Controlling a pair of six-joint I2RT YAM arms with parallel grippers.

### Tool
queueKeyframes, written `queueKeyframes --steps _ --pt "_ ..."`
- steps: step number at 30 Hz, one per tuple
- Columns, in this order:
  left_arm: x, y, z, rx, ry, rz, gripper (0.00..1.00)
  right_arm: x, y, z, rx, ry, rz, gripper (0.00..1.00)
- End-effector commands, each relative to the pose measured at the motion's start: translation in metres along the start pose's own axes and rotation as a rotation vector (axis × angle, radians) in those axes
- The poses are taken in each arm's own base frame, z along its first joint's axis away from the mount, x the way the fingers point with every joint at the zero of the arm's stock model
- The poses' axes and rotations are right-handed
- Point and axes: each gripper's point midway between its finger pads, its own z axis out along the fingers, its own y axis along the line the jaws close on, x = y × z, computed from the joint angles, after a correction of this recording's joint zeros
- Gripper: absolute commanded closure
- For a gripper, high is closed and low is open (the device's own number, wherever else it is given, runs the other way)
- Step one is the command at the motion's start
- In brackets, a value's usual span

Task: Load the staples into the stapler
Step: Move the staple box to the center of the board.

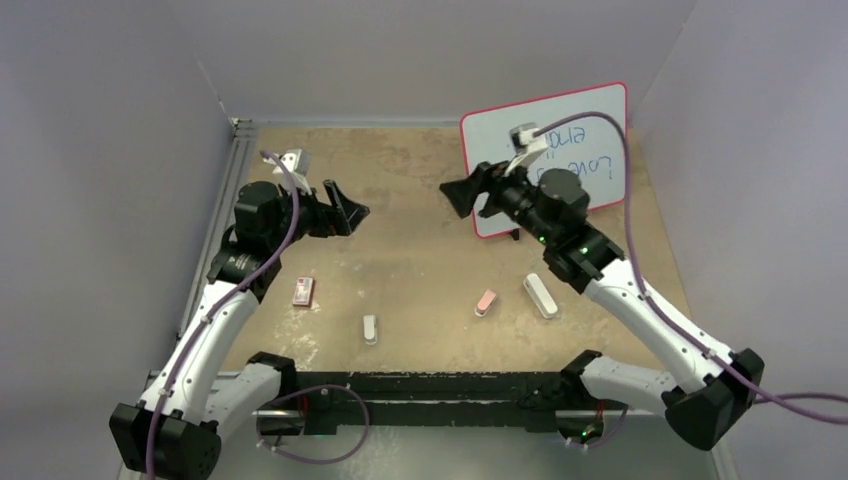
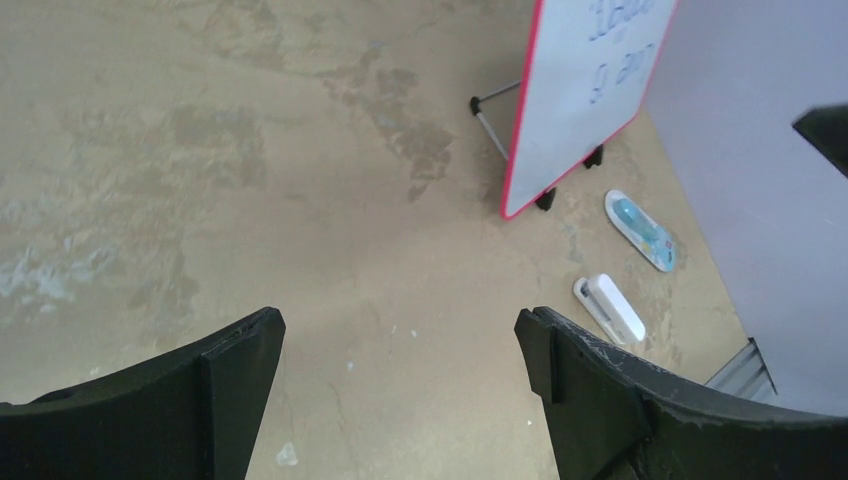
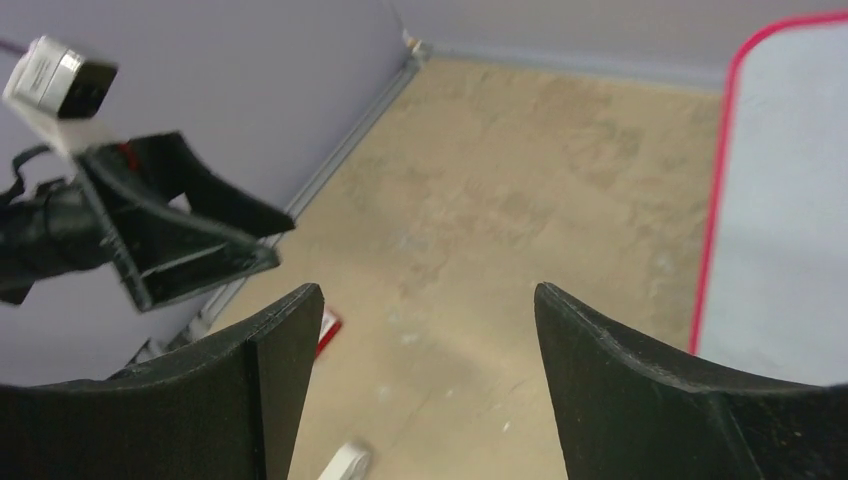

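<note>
1. The left arm is bent upward at its elbow. The left gripper (image 1: 345,205) hangs above the table (image 1: 420,250) and points toward the middle.
2. Its jaws stand wide apart, and nothing is between them.
3. The right arm reaches up in front of the whiteboard (image 1: 570,125). The right gripper (image 1: 458,197) faces the left one across a gap.
4. Its jaws are also spread wide and hold nothing.
5. The staples (image 1: 370,329) show only as a small red-pink box, which is their pack. The single strips are too small to tell.
6. The small pale grey stapler lies flat on the table near the front edge, between the red-pink box (image 1: 303,291) and the pink stapler (image 1: 486,302). It touches neither of them and is well apart from both grippers.
</note>
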Motion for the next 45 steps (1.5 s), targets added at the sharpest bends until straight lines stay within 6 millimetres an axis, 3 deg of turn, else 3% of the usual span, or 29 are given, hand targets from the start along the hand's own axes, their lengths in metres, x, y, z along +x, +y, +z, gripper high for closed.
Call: queueKeyframes --steps 1,7,11,14,24,31,39,42,45 --pt "-0.002 0.015 -0.001 -0.107 0.002 -0.051 0.1 0.036 0.02 0.003 0.039 0.075 0.047 0.21" --pt "-0.005 0.022 -0.002 -0.152 -0.024 -0.066 0.1 0.112 0.067 0.0 0.015 0.215 0.098 0.24" --pt "-0.006 0.024 0.0 -0.166 -0.017 -0.066 0.1 0.16 0.099 0.006 0.001 0.31 0.07 0.35" --pt "-0.008 0.031 -0.004 -0.21 -0.026 -0.071 0.11 0.193 0.109 0.014 0.027 0.371 0.051 0.39" --pt "-0.006 0.047 -0.012 -0.313 -0.042 -0.109 0.11 0.287 0.139 0.016 0.052 0.577 -0.041 0.25" --pt "-0.005 0.056 -0.018 -0.379 -0.059 -0.135 0.11 0.321 0.138 0.014 0.091 0.659 -0.098 0.27" --pt "-0.002 0.078 -0.036 -0.527 -0.089 -0.162 0.11 0.346 0.135 0.02 0.116 0.703 -0.143 0.28" --pt "0.032 0.109 -0.05 -0.713 -0.023 -0.258 0.1 0.345 0.139 0.027 0.113 0.68 -0.135 0.28" --pt "0.103 0.13 -0.052 -0.822 0.147 -0.413 0.09 0.338 0.143 0.034 0.117 0.643 -0.111 0.28"
